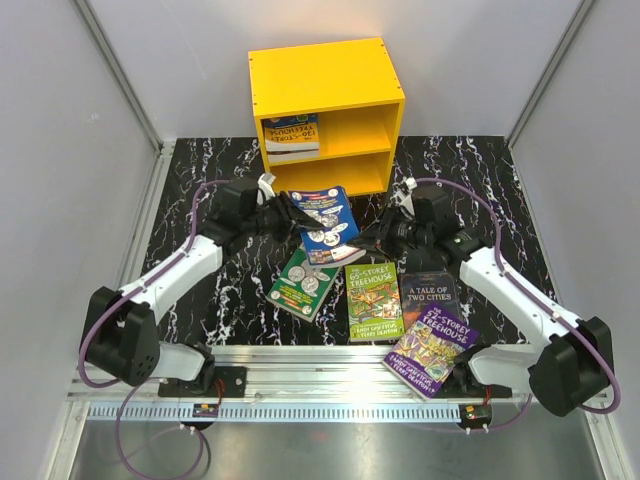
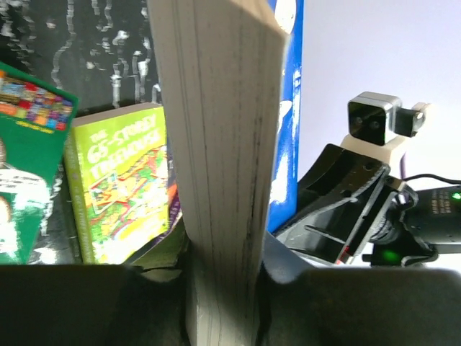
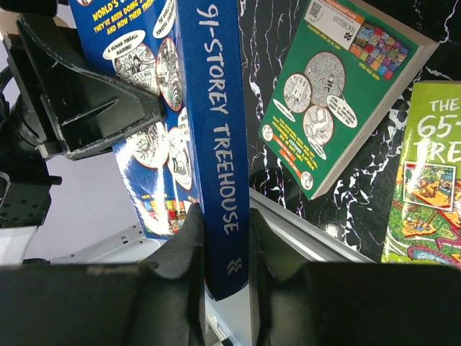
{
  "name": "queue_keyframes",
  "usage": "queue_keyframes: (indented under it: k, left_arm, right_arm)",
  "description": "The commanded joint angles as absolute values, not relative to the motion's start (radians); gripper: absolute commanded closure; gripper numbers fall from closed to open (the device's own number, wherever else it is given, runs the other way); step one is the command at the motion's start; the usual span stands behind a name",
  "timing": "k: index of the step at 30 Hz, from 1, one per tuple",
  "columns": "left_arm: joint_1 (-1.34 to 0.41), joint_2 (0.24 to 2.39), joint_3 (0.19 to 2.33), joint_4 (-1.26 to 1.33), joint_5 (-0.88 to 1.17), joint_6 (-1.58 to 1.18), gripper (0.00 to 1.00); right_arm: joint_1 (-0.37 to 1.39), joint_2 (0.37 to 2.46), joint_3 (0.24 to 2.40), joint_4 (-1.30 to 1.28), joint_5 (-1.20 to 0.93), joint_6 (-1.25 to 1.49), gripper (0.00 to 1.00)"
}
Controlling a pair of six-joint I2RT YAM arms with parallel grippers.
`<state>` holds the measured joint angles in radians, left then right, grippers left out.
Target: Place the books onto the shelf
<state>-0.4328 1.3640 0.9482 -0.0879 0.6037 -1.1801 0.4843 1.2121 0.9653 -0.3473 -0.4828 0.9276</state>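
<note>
blue book [image 1: 325, 222] aloft, long axis 11-to-5 o'clock, left fingers [image 2: 108, 310] gripping its page edge, right fingers [image 3: 169, 277] clamped on its spine

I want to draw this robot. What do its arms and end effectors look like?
Both the left arm and the right arm are smooth white tubes with chunky black joints. A thin purple cable loops along each. The left end effector and right end effector are black, each with two fingers. The right one carries a small camera on a white mount.
</note>
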Motion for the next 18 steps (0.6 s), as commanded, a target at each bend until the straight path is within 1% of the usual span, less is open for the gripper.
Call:
queue_keyframes:
  k: [1, 2, 3, 4, 5, 7, 8, 13, 18]
  left_arm:
    - [-0.445, 1.336, 0.933, -0.162, 0.558, -1.089, 0.63]
    - [-0.445, 1.336, 0.921, -0.208, 0.549, -1.051, 0.56]
    - [-0.445, 1.335, 0.916, -0.233, 0.526, -1.034, 0.5]
    - [-0.443, 1.327, 0.91, -0.257, 0.514, -1.017, 0.41]
    - [-0.445, 1.319, 0.898, -0.297, 0.502, -0.987, 0.36]
    - [-0.445, 1.295, 0.885, -0.337, 0.476, -0.965, 0.31]
    - [-0.445, 1.286, 0.871, -0.372, 0.466, -0.947, 0.26]
    - [-0.442, 1.171, 0.831, -0.477, 0.408, -0.898, 0.25]
    - [-0.425, 1.059, 0.781, -0.554, 0.408, -0.87, 0.24]
  right_arm:
    - [0.48, 1.223, 0.948, -0.158, -0.46, 1.008, 1.0]
    - [0.48, 1.23, 0.931, -0.132, -0.466, 1.018, 1.0]
    - [0.48, 1.248, 0.922, -0.1, -0.471, 1.032, 1.0]
    - [0.48, 1.261, 0.916, -0.036, -0.483, 1.058, 1.0]
    - [0.48, 1.272, 0.91, -0.011, -0.485, 1.068, 1.0]
    - [0.476, 1.316, 0.911, 0.087, -0.491, 1.101, 1.0]
    - [0.474, 1.333, 0.919, 0.112, -0.492, 1.109, 1.0]
    - [0.457, 1.471, 0.976, 0.263, -0.509, 1.153, 1.0]
    - [0.448, 1.604, 1.031, 0.412, -0.505, 1.23, 1.0]
